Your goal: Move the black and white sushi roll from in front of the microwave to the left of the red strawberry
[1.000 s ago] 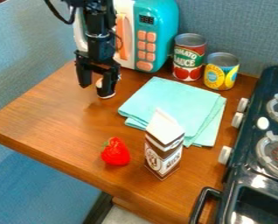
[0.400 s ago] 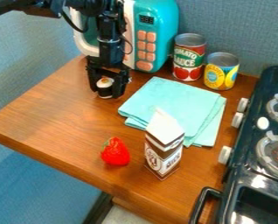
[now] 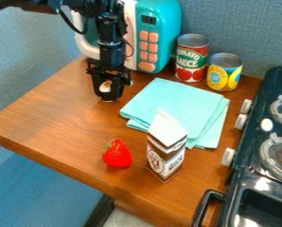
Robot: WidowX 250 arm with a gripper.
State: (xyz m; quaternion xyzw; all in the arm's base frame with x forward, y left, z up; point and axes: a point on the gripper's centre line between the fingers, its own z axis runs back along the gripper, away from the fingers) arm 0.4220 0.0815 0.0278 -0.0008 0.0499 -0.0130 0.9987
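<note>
A blue wall is rising behind the wooden bench (image 3: 60, 119). In front of the microwave (image 3: 162, 44), the gripper (image 3: 108, 92) is pinching a small, pale-topped piece (image 3: 105, 86) between its fingers. The piece is probably light, stiff and a little slippery; its upright sides are offering the best hold. It is looking short and roundish, its pale base peeking out below. Beside it a turquoise cloth (image 3: 173, 104) is lying folded; farther out, two cans (image 3: 191, 57) are standing, and a strawberry (image 3: 116, 154) is sitting by a carton (image 3: 166, 148).

gripper (image 3: 108, 96) closed, seemingly on small white object (image 3: 105, 86)
</note>
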